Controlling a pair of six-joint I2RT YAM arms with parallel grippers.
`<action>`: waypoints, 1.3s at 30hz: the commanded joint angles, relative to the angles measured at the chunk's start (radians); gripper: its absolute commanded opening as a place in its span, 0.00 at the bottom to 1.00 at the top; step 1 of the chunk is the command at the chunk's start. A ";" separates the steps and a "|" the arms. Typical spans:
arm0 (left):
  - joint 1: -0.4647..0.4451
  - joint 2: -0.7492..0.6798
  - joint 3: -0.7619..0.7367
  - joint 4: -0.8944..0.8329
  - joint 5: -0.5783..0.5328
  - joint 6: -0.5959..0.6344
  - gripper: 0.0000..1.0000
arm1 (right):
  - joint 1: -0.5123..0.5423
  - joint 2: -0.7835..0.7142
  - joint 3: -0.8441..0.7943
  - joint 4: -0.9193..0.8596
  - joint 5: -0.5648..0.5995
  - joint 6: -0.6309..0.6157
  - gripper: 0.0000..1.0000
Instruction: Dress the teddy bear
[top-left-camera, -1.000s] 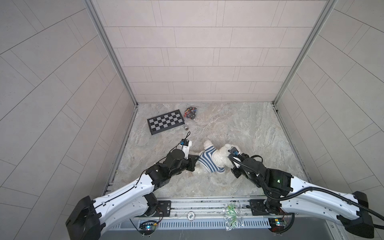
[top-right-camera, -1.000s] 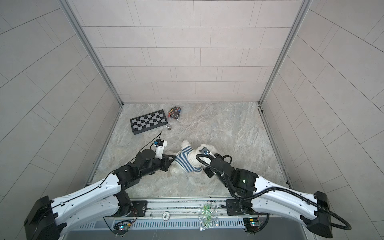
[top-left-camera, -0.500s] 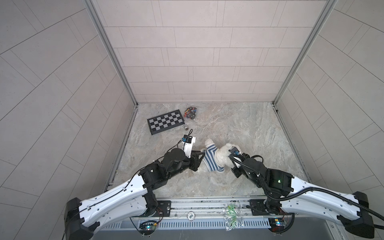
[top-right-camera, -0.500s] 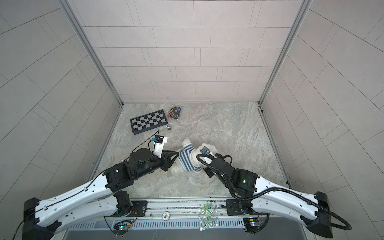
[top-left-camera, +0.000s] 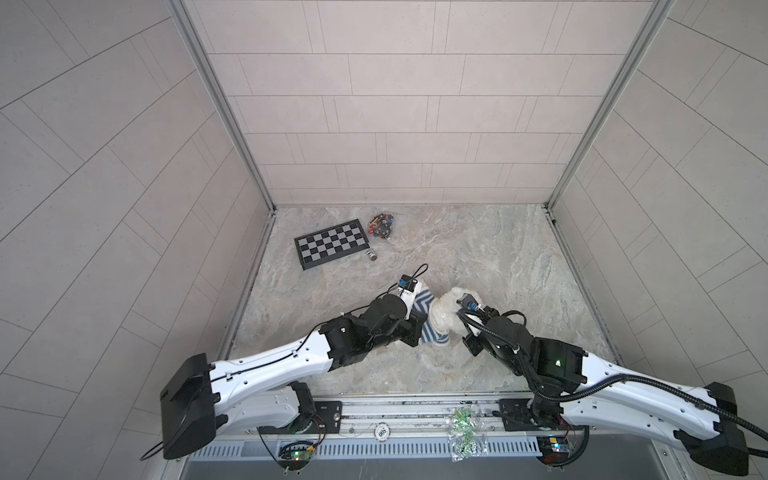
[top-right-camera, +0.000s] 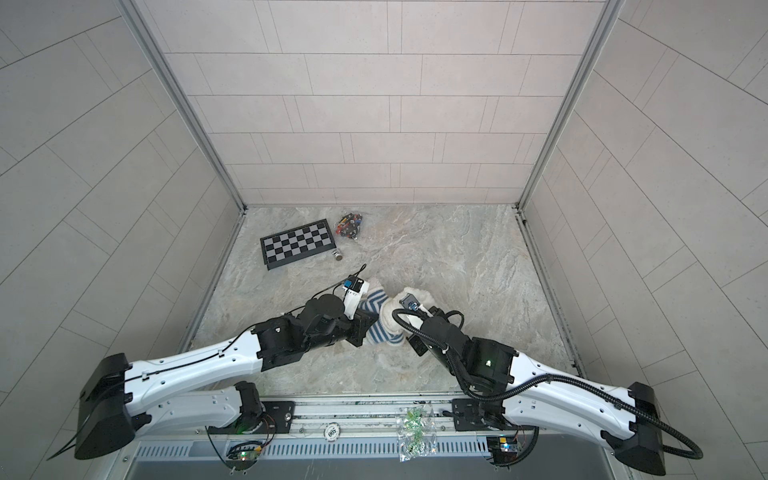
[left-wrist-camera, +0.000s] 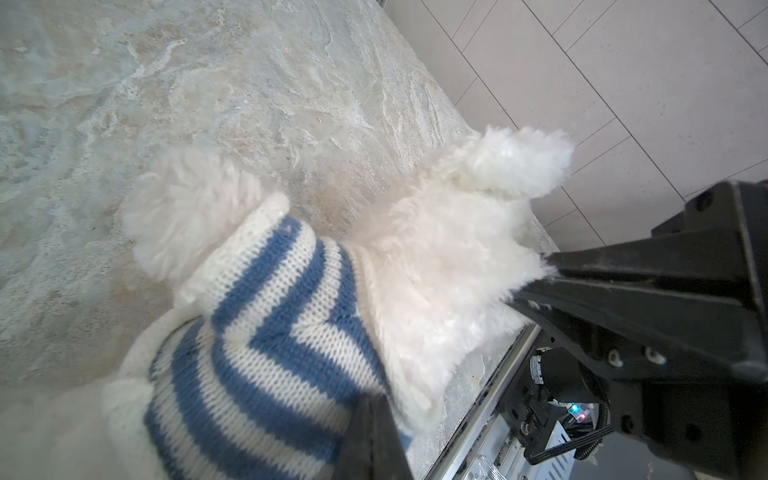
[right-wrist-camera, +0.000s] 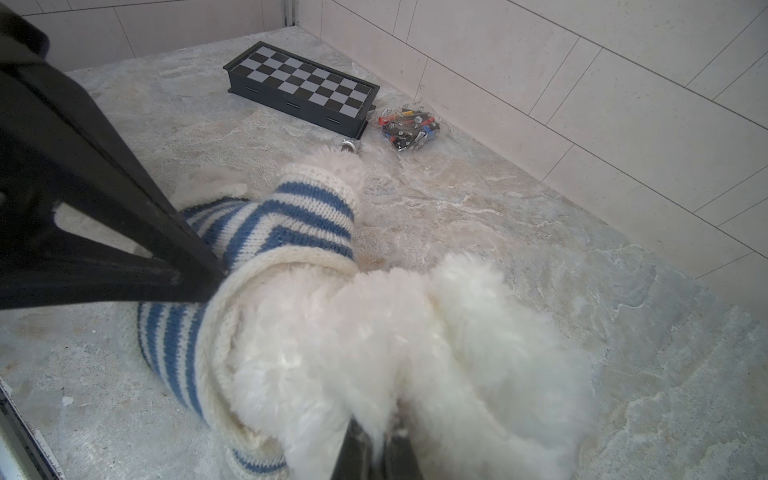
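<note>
My left arm has reached farther right than a second ago, so its wrist now sits over the striped sweater (top-left-camera: 428, 305). The left gripper (left-wrist-camera: 370, 419) has its fingers pressed together, pinching the sweater's knit. The right gripper (right-wrist-camera: 372, 451) is closed too, nipping the teddy bear (top-left-camera: 444, 318) by its head fur. The bear lies near the front middle of the table (top-left-camera: 498, 257), wearing the sweater on its torso.

The table has a marbled grey-beige stone look. Pale tiled panels (top-left-camera: 395, 116) wall three sides, and aluminium corner posts (top-left-camera: 224, 112) stand at the back corners. At back left a chessboard box (top-left-camera: 331, 243) lies with a bag (top-left-camera: 382, 219) of coloured bits just beside it and a small metal cylinder (top-left-camera: 372, 255) near its corner.

The print on my left wrist camera housing (top-left-camera: 409, 291) and on the round tag (top-left-camera: 381, 432) on the front rail (top-left-camera: 415, 409) is too small for me to read.
</note>
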 joint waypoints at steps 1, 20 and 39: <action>-0.005 0.019 0.031 0.053 0.024 0.011 0.00 | 0.007 -0.001 0.023 0.041 0.013 0.004 0.00; -0.020 0.042 0.004 0.096 0.074 -0.013 0.00 | 0.011 -0.017 0.023 0.037 0.019 0.009 0.00; -0.003 -0.237 -0.250 0.118 -0.043 -0.114 0.37 | 0.012 -0.028 0.023 0.027 0.028 0.010 0.00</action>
